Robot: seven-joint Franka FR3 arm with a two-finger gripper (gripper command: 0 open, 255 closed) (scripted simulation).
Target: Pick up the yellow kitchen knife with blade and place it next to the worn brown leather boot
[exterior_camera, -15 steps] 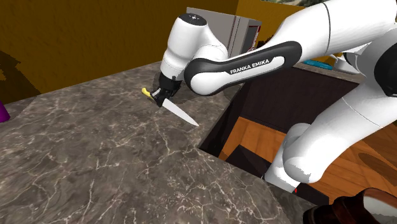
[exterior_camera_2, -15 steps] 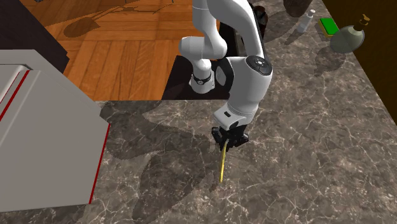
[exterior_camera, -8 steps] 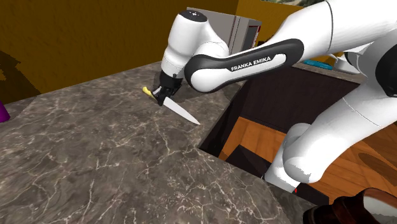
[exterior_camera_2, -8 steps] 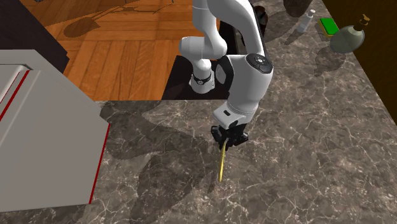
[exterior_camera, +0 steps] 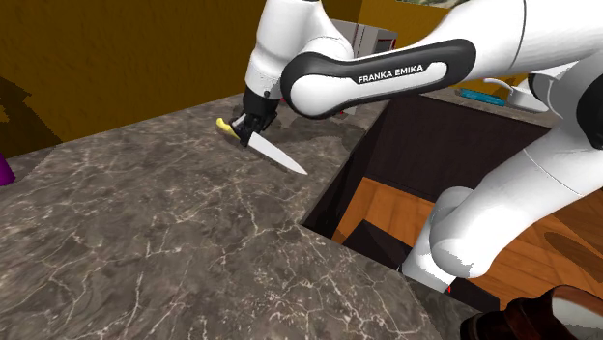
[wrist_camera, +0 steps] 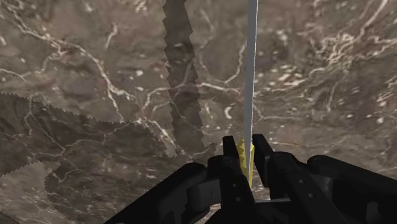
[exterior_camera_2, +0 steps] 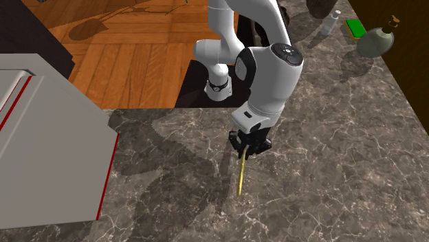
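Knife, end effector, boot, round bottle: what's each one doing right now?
knife: held by its yellow handle, lifted off the counter, blade slanting down.
end effector: shut on the knife's handle.
boot: at the shoulder view's lower right edge, apart from the knife, untouched.
round bottle: standing upright on the counter, stopper in.

We see a glossy white arm [exterior_camera: 541, 184] of rounded links, dark joint bands, white "FRANKA EMIKA" lettering [exterior_camera: 404, 75] on one black band, and all-black jaws.
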